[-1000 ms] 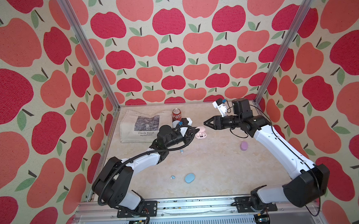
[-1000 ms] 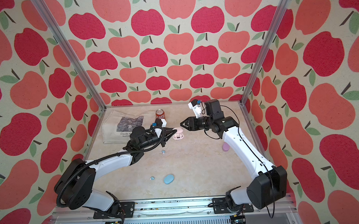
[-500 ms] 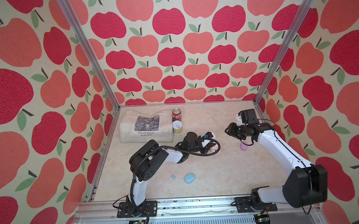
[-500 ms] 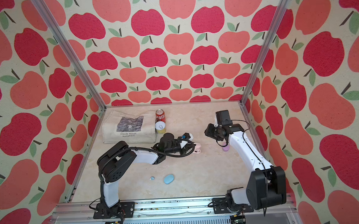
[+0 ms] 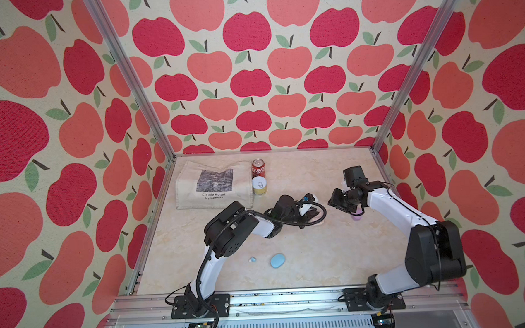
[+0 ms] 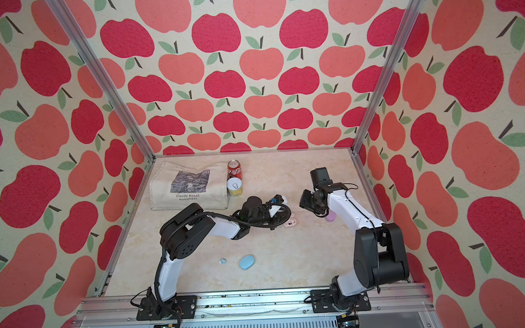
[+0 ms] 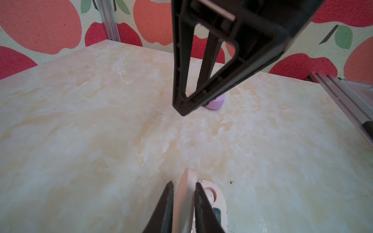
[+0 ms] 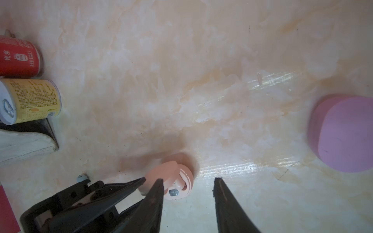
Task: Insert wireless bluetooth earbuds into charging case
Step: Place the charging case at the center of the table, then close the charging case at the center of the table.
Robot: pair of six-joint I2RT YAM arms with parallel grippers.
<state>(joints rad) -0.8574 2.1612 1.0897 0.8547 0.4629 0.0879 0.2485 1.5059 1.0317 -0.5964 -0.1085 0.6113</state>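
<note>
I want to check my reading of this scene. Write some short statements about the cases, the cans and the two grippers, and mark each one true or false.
1. The pink case is open, with its lid raised. True.
2. The right gripper holds the purple case. False: it is open and empty, and the purple case lies apart on the table.
3. The blue case is closed, with a small blue earbud beside it. True.
4. The red can and the yellow can lie on the cloth bag. False: both stand on the table beside it.
5. The left gripper has one finger on each side of the pink lid. True.

Apple-print walls (image 5: 251, 80) enclose a cream marbled floor (image 5: 320, 259).
</note>
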